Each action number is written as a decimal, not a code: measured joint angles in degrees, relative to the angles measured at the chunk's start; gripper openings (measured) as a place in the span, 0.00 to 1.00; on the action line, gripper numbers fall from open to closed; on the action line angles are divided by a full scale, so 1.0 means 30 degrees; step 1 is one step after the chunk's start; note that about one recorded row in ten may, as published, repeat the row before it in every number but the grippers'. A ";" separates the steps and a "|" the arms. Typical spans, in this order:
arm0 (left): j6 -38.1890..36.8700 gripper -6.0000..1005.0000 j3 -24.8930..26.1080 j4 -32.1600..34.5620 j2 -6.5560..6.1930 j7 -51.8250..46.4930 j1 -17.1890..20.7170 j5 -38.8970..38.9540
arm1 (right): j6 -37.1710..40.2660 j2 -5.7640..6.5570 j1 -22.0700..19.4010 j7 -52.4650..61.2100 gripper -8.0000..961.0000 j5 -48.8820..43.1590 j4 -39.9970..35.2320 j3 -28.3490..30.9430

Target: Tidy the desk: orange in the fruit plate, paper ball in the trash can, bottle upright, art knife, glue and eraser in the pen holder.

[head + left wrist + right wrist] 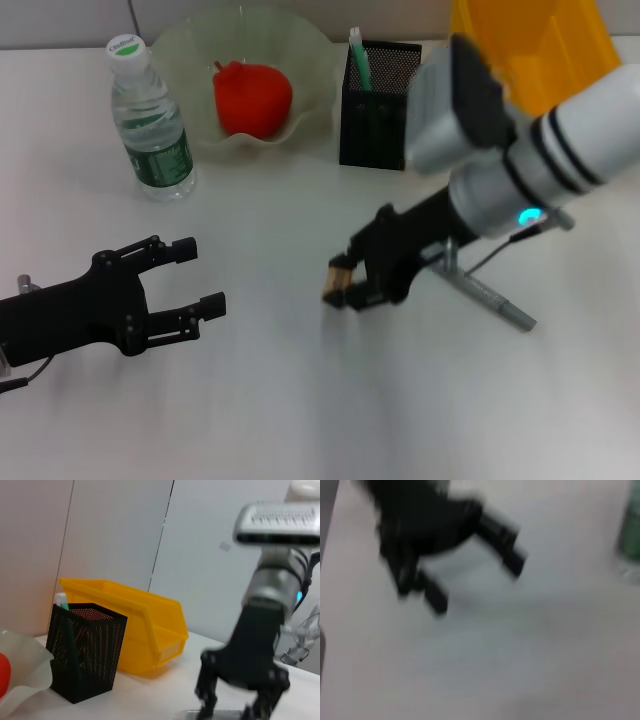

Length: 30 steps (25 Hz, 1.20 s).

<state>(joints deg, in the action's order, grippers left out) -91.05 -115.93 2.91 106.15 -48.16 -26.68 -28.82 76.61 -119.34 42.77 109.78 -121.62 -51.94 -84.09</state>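
Pinching the eraser [339, 272] by one edge just above the tabletop [300, 400], the right gripper [345, 288] is risking dropping it short of the pen holder [375, 105] (left gripper [195, 280] is idling, fingers spread).

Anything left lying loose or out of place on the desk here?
Yes: the art knife lies flat on the table beside the right gripper, outside the pen holder. The bottle stands upright and the orange sits in the fruit plate.

A plain white surface [300, 420] filled the foreground. Behind it stood a pale wall [115, 535] of flat panels split by thin dark vertical seams.
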 joint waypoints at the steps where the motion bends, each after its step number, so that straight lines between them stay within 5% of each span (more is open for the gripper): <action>1: -0.0001 0.85 0.0003 0.0018 0.0001 0.0000 -0.0011 -0.0007 | 0.0400 0.0008 0.0018 0.0416 0.43 -0.0016 -0.0380 0.0693; 8: -0.0041 0.85 0.0003 0.0160 0.0006 0.0185 -0.0030 -0.0148 | 0.0602 0.0206 0.0792 0.4561 0.46 -0.1165 -0.3084 0.5878; 12: -0.0094 0.85 0.0002 0.0182 0.0006 0.0192 -0.0019 -0.0169 | -0.0421 0.0396 0.1293 0.5972 0.48 -0.1838 -0.3136 0.6947; 18: -0.0188 0.85 -0.0033 0.0204 0.0007 0.0069 -0.0088 -0.0180 | -0.3071 0.0419 0.2306 0.7619 0.51 -0.4496 -0.1639 0.7010; 30: -0.0450 0.85 -0.0017 0.0178 0.0007 -0.0231 -0.0115 -0.0178 | -0.5294 0.0139 0.2635 0.7487 0.56 -0.5129 -0.0288 0.6171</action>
<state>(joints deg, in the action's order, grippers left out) -92.40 -115.98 3.44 106.17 -48.85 -27.03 -29.35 60.73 -118.92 50.68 132.24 -137.01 -52.81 -65.58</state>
